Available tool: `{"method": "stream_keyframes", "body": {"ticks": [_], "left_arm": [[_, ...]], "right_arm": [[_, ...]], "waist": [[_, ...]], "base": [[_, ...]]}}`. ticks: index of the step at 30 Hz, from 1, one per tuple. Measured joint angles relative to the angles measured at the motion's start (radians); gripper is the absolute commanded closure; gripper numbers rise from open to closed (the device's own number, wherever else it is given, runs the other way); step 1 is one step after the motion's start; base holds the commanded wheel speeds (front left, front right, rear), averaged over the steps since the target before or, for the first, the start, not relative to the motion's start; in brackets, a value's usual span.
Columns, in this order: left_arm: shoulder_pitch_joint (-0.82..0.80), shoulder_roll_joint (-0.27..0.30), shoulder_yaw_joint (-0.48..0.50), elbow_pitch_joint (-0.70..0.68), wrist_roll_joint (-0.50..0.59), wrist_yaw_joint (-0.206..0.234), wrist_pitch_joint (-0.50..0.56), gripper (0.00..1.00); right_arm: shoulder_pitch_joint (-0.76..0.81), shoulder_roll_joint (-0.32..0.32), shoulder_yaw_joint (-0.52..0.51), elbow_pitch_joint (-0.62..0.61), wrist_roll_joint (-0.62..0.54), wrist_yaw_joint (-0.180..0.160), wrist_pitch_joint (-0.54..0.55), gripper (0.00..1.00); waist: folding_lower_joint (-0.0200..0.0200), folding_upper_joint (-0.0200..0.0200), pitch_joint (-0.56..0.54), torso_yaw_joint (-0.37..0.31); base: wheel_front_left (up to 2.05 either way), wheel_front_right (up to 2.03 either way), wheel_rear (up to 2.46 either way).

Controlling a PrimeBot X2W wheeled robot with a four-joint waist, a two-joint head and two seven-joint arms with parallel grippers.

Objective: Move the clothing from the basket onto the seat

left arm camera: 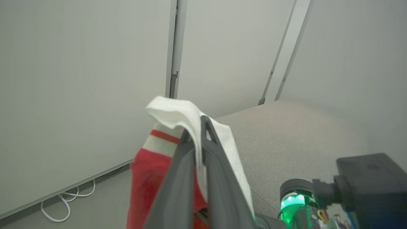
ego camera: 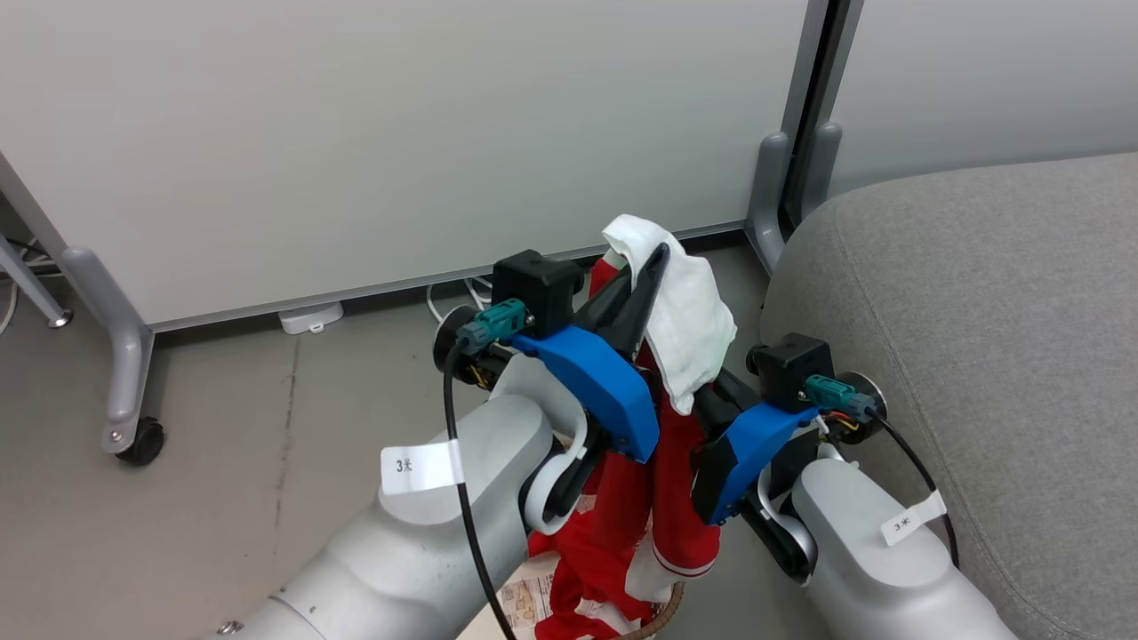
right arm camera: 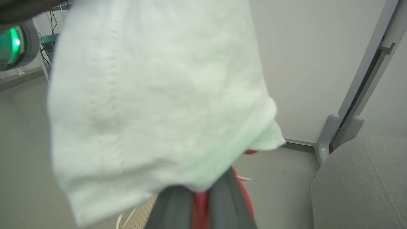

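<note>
Two raised grippers [left arm camera: 196,130] [right arm camera: 201,200] pinch the clothing [ego camera: 685,311] aloft.

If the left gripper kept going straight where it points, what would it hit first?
Probably the pale wall panel beyond the left gripper, whose fingers pinch the clothing; depth is unclear.

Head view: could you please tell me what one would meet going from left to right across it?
Castor wheel → white floor box → left gripper → red and white clothing, held by both grippers → right gripper → grey seat.
</note>
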Motion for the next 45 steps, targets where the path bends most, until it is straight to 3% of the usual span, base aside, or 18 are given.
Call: {"method": "stream_keyframes", "body": {"ticks": [4,10,22,34,45], "left_arm": [[0.047,0.003,0.040,0.006,0.031,-0.013,0.000,0.00],[0.162,0.052,0.126,-0.017,0.106,-0.040,0.000,0.00],[0.468,0.139,0.407,-0.201,0.316,-0.070,0.000,0.00],[0.672,0.139,0.616,-0.348,0.561,-0.128,0.000,0.00],[0.743,0.115,0.702,-0.361,0.637,-0.146,0.000,0.00]], "right_arm": [[0.016,0.000,-0.015,-0.018,-0.009,0.000,0.000,1.00],[0.032,0.000,-0.054,-0.040,-0.026,0.000,0.000,1.00],[0.047,0.000,-0.077,-0.081,-0.047,0.000,0.000,1.00],[0.073,0.000,-0.131,-0.108,-0.088,0.000,-0.001,1.00],[0.095,0.000,-0.159,-0.114,-0.109,0.000,-0.001,1.00]], "waist": [[0.0000,0.0000,0.000,-0.004],[0.0000,0.0000,0.004,-0.013],[0.0000,0.0000,0.009,-0.063],[0.0000,0.0000,0.011,-0.077],[0.0000,0.0000,0.011,-0.073]], "base": [[0.00,0.00,0.00],[0.00,0.00,0.00],[0.00,0.00,0.00],[0.00,0.00,0.00],[0.00,0.00,0.00]]}}
